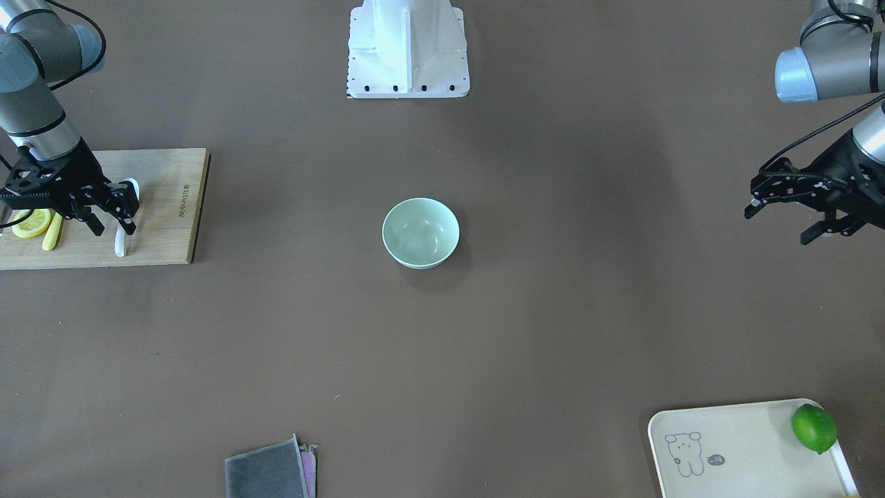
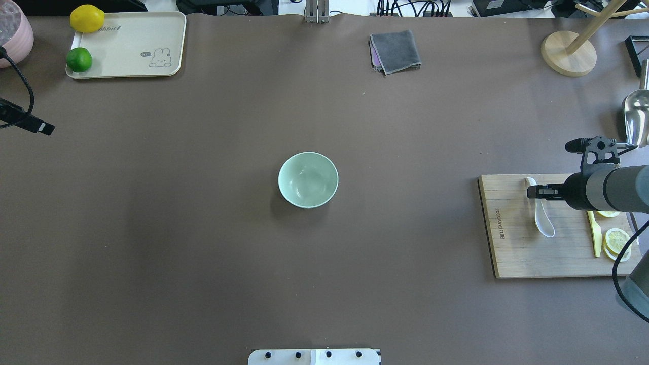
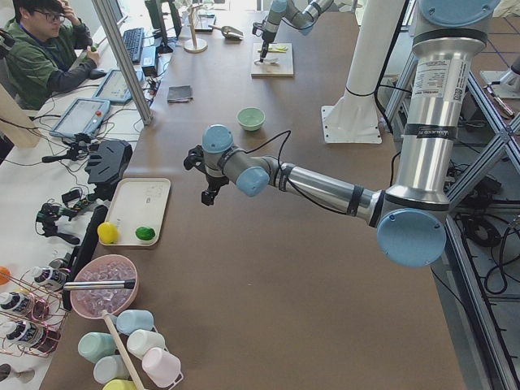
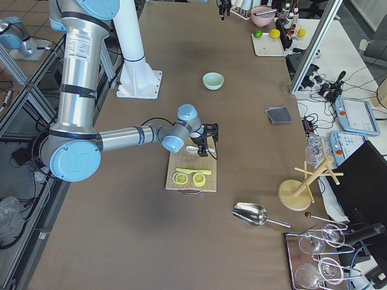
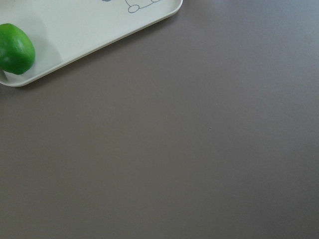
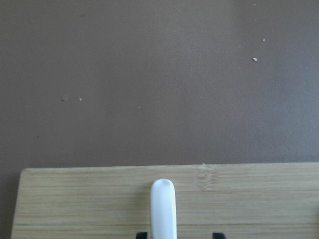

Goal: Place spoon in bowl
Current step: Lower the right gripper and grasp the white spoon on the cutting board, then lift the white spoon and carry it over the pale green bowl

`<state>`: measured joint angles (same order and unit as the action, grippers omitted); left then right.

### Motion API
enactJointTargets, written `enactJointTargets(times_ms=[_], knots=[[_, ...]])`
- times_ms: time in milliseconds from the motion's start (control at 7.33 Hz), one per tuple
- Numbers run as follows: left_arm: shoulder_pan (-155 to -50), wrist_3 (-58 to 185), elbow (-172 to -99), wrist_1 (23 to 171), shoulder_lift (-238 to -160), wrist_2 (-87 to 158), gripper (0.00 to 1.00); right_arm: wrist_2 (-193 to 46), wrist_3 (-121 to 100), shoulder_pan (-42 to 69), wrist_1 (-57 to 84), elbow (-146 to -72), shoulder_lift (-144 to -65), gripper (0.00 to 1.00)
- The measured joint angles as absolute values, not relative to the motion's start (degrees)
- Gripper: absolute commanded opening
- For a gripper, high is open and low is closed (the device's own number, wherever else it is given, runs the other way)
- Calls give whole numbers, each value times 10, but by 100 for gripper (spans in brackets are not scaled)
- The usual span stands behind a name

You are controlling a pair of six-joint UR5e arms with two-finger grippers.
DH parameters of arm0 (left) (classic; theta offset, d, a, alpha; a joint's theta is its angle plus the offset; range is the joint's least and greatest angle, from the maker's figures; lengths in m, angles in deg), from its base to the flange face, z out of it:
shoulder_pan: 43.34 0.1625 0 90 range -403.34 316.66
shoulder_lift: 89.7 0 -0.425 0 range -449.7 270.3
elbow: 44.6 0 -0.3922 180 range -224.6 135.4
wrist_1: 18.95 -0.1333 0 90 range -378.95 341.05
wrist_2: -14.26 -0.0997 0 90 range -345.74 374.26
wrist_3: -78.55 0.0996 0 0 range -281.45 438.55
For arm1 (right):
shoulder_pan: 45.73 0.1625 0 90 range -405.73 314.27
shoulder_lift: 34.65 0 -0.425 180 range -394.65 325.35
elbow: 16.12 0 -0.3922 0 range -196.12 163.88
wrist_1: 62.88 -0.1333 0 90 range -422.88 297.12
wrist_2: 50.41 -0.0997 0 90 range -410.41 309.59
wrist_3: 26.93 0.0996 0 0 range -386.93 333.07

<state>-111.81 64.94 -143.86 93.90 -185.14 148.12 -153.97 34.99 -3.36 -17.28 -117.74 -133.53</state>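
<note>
The grasp is the step in hand: the right gripper is poised low over the wooden cutting board at the right end of the desk. Its fingers are held apart astride the handle of the spoon — not yet pressed on it, as the right wrist view shows. The spoon is laid flat on the board, well apart from the bowl, which is set empty at the middle of the desk. Next, the fingers would have to be brought together on the handle, then the spoon lifted, carried leftward and released inside the bowl. The glossy handle is judged likely to slip if pinched off-centre.

On the same board a yellow knife and lemon slices are found — near enough to be nudged. Nothing is seen standing between board and bowl. The left gripper is held idle above the left side, fingers apart, near a cream tray with a lime and a lemon. A grey cloth is folded at the far edge.
</note>
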Motion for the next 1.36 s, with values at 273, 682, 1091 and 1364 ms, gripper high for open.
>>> enactJointTargets(times_ms=[273,682,1091,1364], knots=[[-1118,649,-1438,939,-1851,1481,99,-1535,356,-36,-172,-1178,-1335,0],[-1118,649,-1438,940,-1851,1481,99,-1528,397,-38,-169,-1184,-1316,0],[-1118,649,-1438,940,-1851,1481,99,-1504,504,-59,-68,-1187,-1200,0],[-1117,648,-1437,940,-1851,1481,99,-1455,608,-103,51,-1187,-1089,0]])
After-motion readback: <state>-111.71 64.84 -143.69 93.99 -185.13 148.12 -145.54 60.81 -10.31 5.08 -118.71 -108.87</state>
